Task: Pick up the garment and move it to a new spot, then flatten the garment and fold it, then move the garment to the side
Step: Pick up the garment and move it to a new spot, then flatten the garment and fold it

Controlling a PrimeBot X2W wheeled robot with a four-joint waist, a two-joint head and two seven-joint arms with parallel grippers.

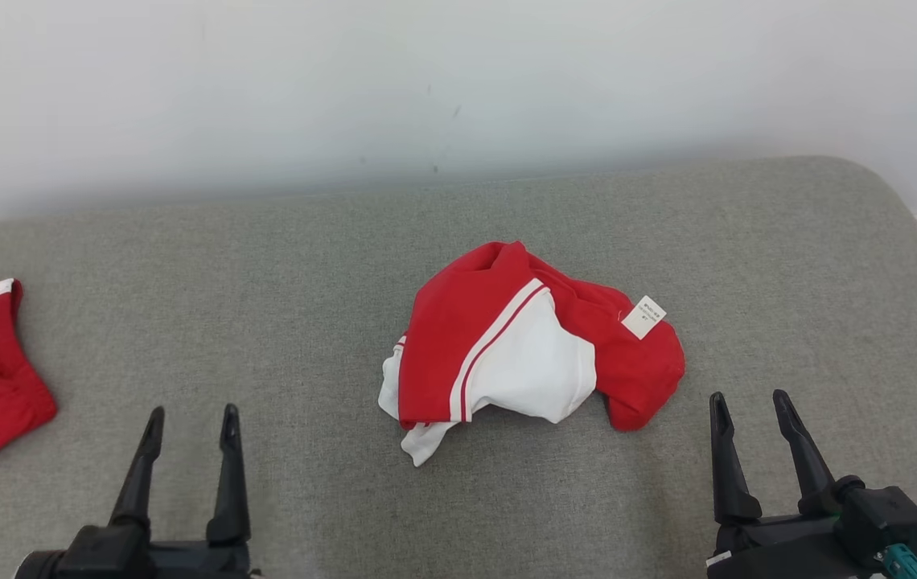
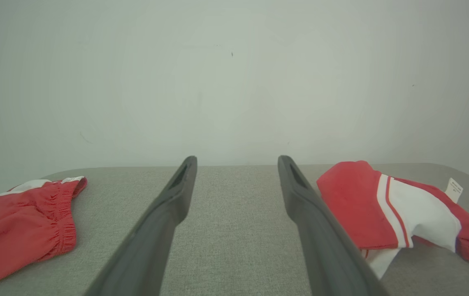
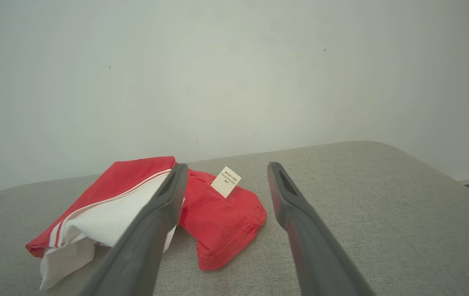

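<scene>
Grey padded bench [image 1: 306, 265] carries the crumpled red-and-white shirt [image 1: 531, 346] at its middle. Left end effector [image 1: 193, 412] and right end effector [image 1: 749, 396] hang open, empty, near the front edge. Soft and light, probably: pinch a raised fold.

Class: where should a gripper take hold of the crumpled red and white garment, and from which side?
The garment's raised red fold below the white label, from the robot's right: that bunched edge stands proud of the grey cushion, nearest the right gripper.
</scene>
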